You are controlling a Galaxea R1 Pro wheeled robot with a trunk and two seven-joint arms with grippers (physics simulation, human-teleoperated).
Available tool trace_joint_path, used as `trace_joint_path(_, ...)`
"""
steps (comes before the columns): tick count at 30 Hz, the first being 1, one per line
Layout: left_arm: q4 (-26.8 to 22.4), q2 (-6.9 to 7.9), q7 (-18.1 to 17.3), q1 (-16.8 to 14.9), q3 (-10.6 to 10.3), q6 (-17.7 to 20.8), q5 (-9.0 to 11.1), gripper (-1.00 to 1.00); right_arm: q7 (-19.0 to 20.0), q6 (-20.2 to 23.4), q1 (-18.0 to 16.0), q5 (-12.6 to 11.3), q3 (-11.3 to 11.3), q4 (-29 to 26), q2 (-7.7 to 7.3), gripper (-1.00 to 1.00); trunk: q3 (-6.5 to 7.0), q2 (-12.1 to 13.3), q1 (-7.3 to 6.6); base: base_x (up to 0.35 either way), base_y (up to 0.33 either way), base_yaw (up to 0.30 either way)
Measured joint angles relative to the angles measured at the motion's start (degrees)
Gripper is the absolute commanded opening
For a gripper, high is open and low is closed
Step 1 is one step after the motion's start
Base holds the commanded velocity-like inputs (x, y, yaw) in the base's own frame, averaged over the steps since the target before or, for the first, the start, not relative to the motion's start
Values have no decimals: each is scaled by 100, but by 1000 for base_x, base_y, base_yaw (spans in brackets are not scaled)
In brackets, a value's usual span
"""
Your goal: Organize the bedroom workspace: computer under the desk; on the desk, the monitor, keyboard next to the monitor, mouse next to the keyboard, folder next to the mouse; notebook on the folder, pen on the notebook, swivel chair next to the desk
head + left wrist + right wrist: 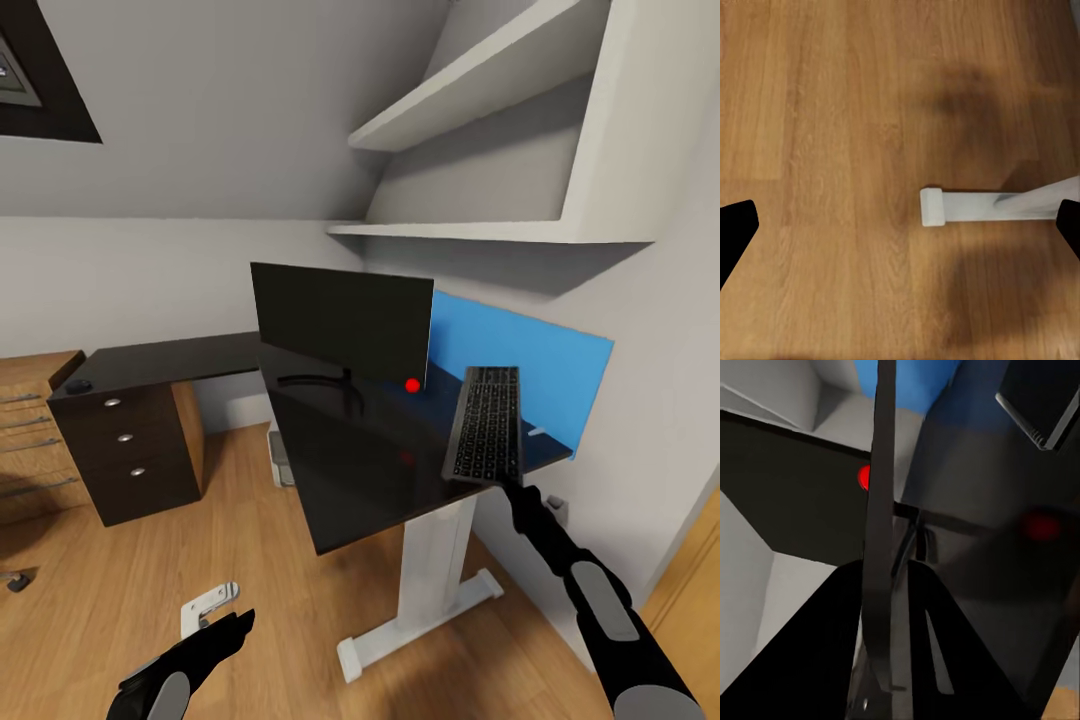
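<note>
The monitor [340,320] stands on the glossy black desk [350,470], its red dot at the lower corner. Right of it a bright blue panel stands upright at the back of the desk against the wall. My right gripper [512,488] is shut on the near end of the keyboard [487,422] and holds it tilted over the desk's right edge. In the right wrist view the keyboard [880,510] runs edge-on between the black fingers [832,652]. My left gripper [228,628] hangs open low over the floor. A light grey computer [281,456] shows under the desk.
Black drawers with silver knobs [128,452] stand under the desk's left wing, a small black rounded thing [78,385] on top. A wooden cabinet [30,440] sits at far left. White shelves [480,110] hang above. The desk's white leg foot [975,207] lies on the wood floor.
</note>
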Motion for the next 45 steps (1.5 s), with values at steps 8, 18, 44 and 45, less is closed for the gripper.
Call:
trace_joint_path(8,0,4,0,0,3,0,-3,100,-50,121,34,-48,-11,-198,-7,-100,144,321,-176,0,0,0)
trace_joint_path(18,-1,9,0,0,3,0,-9,100,-2208,131,1375,-1594,-12,-2786,9,-100,323,722,-396,0,0,0)
trace_joint_path(44,0,17,0,0,10,9,-9,100,-2201,263,2188,-1691,19,-3699,651,-100,431,964,-528,0,0,0)
trace_joint_path(45,0,17,0,0,10,8,-9,100,-2203,266,2188,-1695,19,-3698,654,-100,431,964,-528,0,0,0)
